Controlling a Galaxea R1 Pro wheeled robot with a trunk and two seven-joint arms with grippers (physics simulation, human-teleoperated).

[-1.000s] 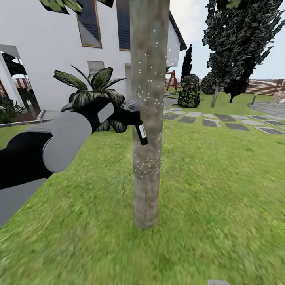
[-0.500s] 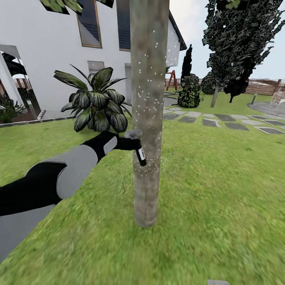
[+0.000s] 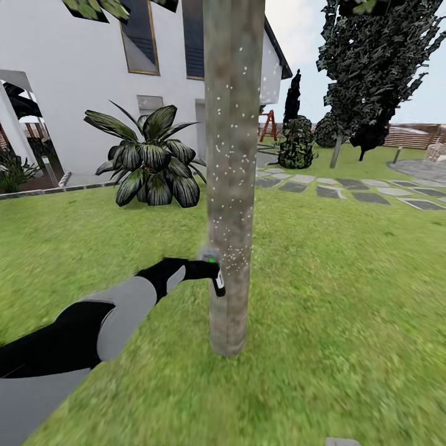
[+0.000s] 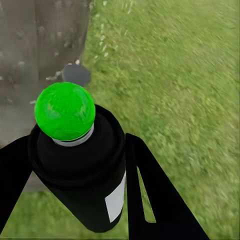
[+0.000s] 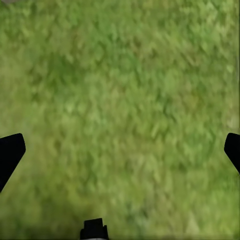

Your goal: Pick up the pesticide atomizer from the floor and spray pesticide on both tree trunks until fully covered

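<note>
the step in hand looks like spraying the first tree trunk (image 3: 230,186), with the work now low on it. the left tool (image 3: 207,272) is clamped on the spray bottle (image 3: 218,282), one black finger on each side of its dark body in the left wrist view, where the bottle (image 4: 80,165) shows its green dot on top and a white label on its side. in the head view the bottle hangs just beside the trunk, on the side facing the striped-leaf plant (image 3: 152,167), its head all but touching the bark, and well above the trunk's foot in the lawn (image 3: 347,322). white specks dot the bark from high up down to about the level of the bottle; below the bottle the bark looks bare, so i judge the coverage unfinished near the ground. the next move probably calls for carrying the bottle lower beside the trunk, with the nozzle aimed at the bark, and perhaps around to faces that cannot be seen from here. whether the far side of the trunk is coated i cannot tell. the right tool (image 5: 120,150) hangs over plain grass with its fingers spread wide at the edges of the right wrist view and nothing between them. a second trunk to spray cannot be picked out with certainty; beyond the trunk lie grey paving stones (image 3: 347,186) and a dark conifer (image 3: 371,74).
</note>
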